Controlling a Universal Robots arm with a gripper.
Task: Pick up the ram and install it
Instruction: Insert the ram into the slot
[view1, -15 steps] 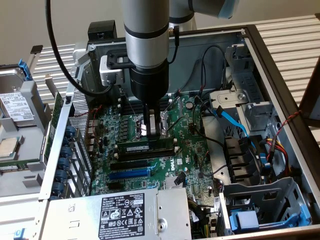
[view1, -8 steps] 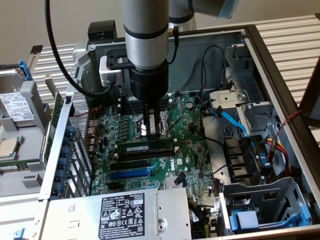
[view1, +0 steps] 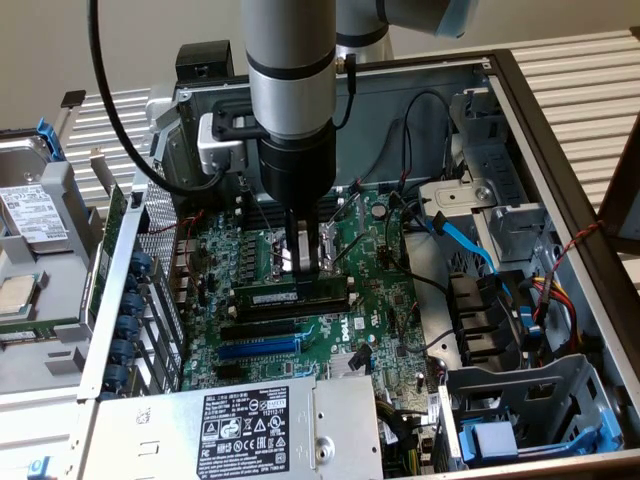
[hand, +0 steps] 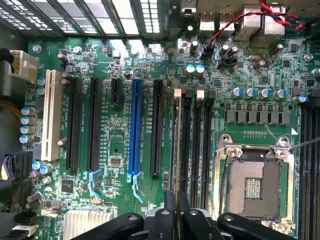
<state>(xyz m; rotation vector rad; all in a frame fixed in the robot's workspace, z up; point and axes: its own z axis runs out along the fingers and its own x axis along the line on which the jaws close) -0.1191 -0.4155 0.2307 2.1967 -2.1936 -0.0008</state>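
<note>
The tool (view1: 306, 266) is down inside the open computer case (view1: 560, 150). Its fingers are drawn nearly together on the top edge of the ram (view1: 297, 297) — in the wrist view the thin green stick shows edge-on between them. The ram stands upright along a black memory slot on the motherboard (view1: 385, 300), between the CPU socket (hand: 252, 187) and the long blue slot (view1: 258, 349) — whether it is fully seated I cannot tell.
</note>
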